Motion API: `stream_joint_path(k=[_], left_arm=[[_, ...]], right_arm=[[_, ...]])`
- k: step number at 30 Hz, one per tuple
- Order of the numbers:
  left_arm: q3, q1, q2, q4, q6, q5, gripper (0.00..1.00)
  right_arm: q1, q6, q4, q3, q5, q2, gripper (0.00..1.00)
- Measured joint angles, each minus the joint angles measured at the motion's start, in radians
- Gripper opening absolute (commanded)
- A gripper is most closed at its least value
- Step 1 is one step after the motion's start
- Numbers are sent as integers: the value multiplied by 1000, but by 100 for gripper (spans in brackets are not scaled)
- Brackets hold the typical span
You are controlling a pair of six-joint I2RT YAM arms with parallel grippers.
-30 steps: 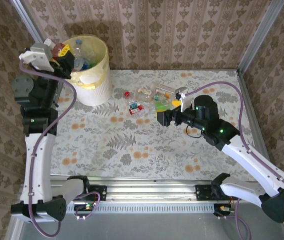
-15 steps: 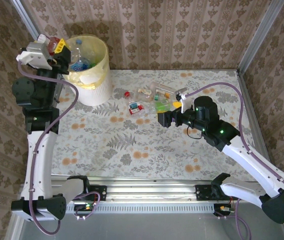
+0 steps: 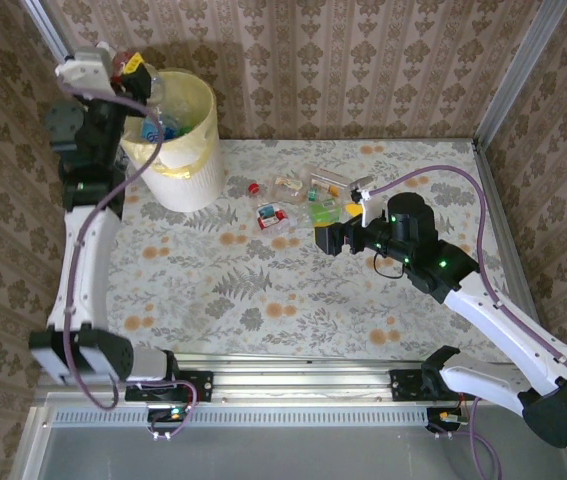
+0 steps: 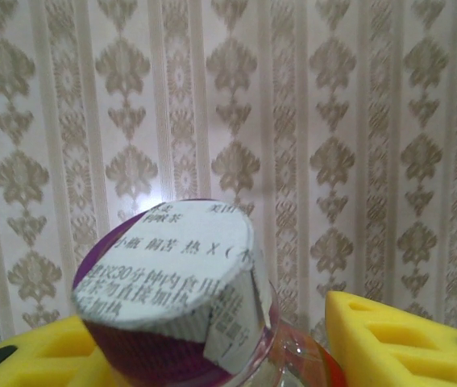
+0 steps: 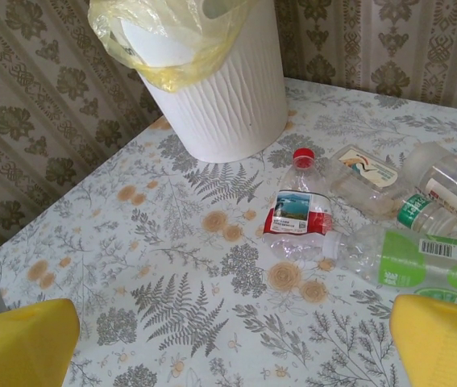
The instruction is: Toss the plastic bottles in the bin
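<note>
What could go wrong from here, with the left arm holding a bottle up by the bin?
1. The left gripper holds its bottle at the far-left rim of the bin, not clearly over the opening; released here, it may fall outside.
2. Inside, the dumped bottles seem piled high, so another might bounce out.
3. The open right gripper hovers by a red-labelled bottle lying close beside a green-labelled bottle; a grasp could scatter them.

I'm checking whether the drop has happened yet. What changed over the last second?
The left gripper, shut on a bottle, moved farther back and slightly right, along the left rim of the bin. It has not let the bottle go. The right gripper stayed open beside the bottles on the table, which did not move.
</note>
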Motion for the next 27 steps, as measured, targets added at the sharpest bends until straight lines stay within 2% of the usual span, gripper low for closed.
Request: stream_joint_path(k=[3, 5, 6, 7, 11, 14, 22, 27], left_arm=[[187, 26, 190, -104, -16, 30, 67], [274, 37, 289, -178, -26, 47, 90], [305, 42, 325, -220, -32, 51, 98], [321, 43, 349, -257, -37, 53, 100], [351, 40, 354, -381, -50, 63, 100], [384, 35, 298, -435, -50, 67, 100], [389, 34, 32, -462, -50, 98, 100], [376, 15, -40, -473, -53, 127, 100]], right_arm=[[0, 2, 0, 0, -1, 8, 100], [0, 5, 0, -2, -1, 13, 100], [0, 8, 0, -5, -1, 13, 100], [0, 9, 0, -9, -1, 12, 100], [0, 19, -2, -43, 0, -3, 100], [0, 23, -10, -65, 1, -20, 100], [-13, 48, -24, -62, 16, 6, 100], [-37, 76, -57, -37, 18, 79, 100]])
